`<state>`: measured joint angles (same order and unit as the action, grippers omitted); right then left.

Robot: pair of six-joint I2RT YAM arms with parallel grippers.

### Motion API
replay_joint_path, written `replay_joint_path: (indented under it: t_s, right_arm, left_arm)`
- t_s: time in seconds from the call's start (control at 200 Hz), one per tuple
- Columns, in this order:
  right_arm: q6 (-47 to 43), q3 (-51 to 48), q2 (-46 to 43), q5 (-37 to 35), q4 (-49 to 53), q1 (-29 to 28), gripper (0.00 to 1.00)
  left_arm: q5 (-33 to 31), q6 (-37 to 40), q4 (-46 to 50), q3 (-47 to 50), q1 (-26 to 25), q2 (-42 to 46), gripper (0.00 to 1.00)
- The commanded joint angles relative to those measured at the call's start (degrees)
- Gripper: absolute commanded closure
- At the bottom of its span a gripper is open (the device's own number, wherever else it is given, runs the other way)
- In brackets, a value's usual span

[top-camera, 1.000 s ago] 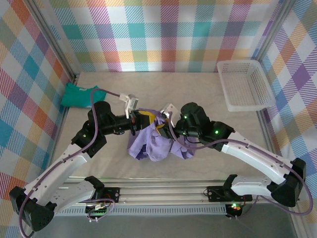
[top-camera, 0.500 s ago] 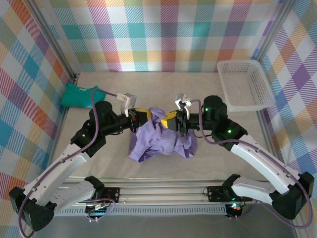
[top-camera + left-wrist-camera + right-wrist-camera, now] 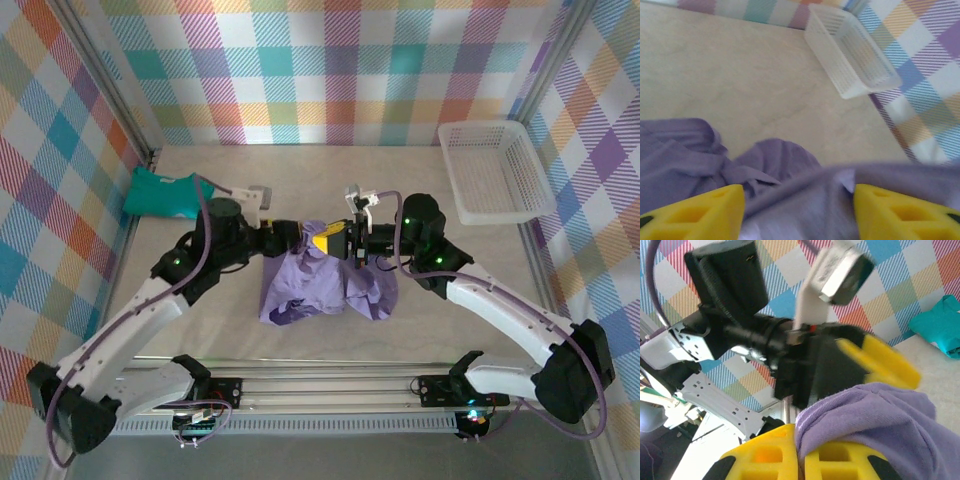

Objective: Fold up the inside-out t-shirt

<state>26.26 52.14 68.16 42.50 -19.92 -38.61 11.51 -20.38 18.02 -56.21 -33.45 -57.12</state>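
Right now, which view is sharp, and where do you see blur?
Top external view: sharp and evenly lit; creases of the lavender-purple cotton t-shirt read clearly. Left wrist view: the left gripper and the cloth between its open yellow fingers are smeared. Right wrist view: the right gripper is fairly crisp, the left gripper beyond it blurred.

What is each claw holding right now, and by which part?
Right claw is shut on the t-shirt, pinching a bunched fold at its top; hem or sleeve cannot be told. Left claw is open, cloth loose between its jaws.
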Motion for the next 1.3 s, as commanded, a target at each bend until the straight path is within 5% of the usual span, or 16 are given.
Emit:
replay_joint_path:
  t_s: [0.0,0.21,0.34,0.59,0.725,0.895,1.065,1.294]
  right_arm:
    - [-2.60,0.68,-1.62,-0.08,-1.90,0.72,1.00]
    - [-4.91,1.26,-2.04,-1.10,0.57,0.91,1.00]
    - [-2.57,0.34,-2.74,-1.66,-2.29,0.93,1.00]
    - [-3.31,-1.28,-8.10,-6.59,1.95,2.46,1.00]
    - [-1.93,-4.69,-11.36,-9.30,2.52,3.88,0.99]
    - [-5.09,-3.28,-11.21,-10.73,9.99,3.06,0.78]
    - [-22.11,3.25,-13.99,-16.11,27.84,0.19,0.55]
    - [-33.07,12.10,-10.97,-20.30,37.80,-3.17,0.45]
  left_arm:
    - [10.90,-1.46,-3.45,2.06,0.23,5.71,0.36]
    - [22.90,-14.22,-14.32,5.22,0.23,2.16,0.33]
    - [23.87,-15.81,-15.70,5.25,0.25,-1.36,0.37]
    - [21.10,-9.70,-17.81,6.77,0.92,3.37,1.00]
    - [20.90,-6.85,-26.38,10.35,1.81,9.73,1.00]
    - [24.52,-3.85,-39.91,14.07,1.81,12.59,1.00]
    - [25.86,2.91,-32.55,10.28,1.72,10.69,1.00]
    - [24.96,8.03,-26.45,7.96,1.12,9.34,1.00]
